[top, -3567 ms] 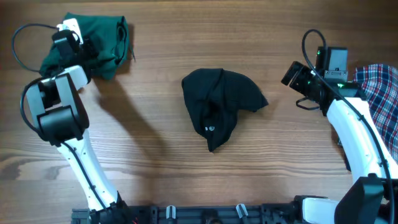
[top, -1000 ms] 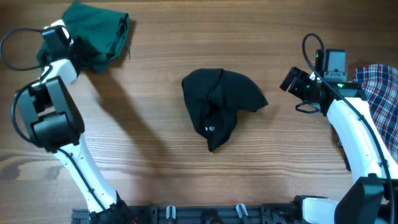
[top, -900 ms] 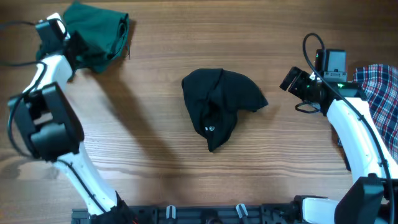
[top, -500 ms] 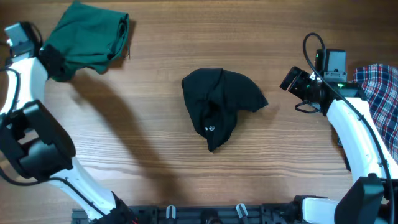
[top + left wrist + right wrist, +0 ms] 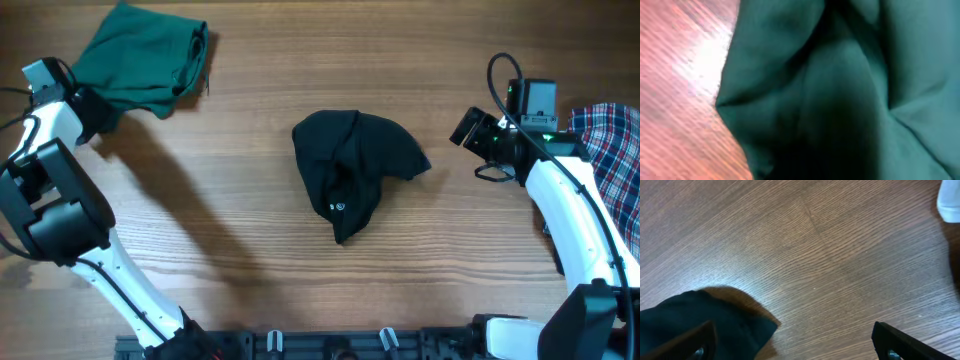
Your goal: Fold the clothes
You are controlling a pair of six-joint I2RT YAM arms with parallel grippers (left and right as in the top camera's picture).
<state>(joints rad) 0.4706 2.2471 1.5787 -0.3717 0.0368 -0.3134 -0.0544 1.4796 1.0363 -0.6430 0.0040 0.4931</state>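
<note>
A crumpled black garment lies in the middle of the wooden table; its corner shows in the right wrist view. A green garment lies at the far left. My left gripper sits at its lower left edge. The left wrist view is filled by green cloth and the fingers are hidden. My right gripper is open and empty, to the right of the black garment and apart from it; its fingertips stand wide over bare wood.
A plaid cloth lies at the right edge behind the right arm. A white object shows at the top right of the right wrist view. Bare wood lies between the garments and along the front.
The left arm has swung out from the green garment's top to its lower left edge, and the garment now lies more spread. The right arm and the black garment have not moved.
</note>
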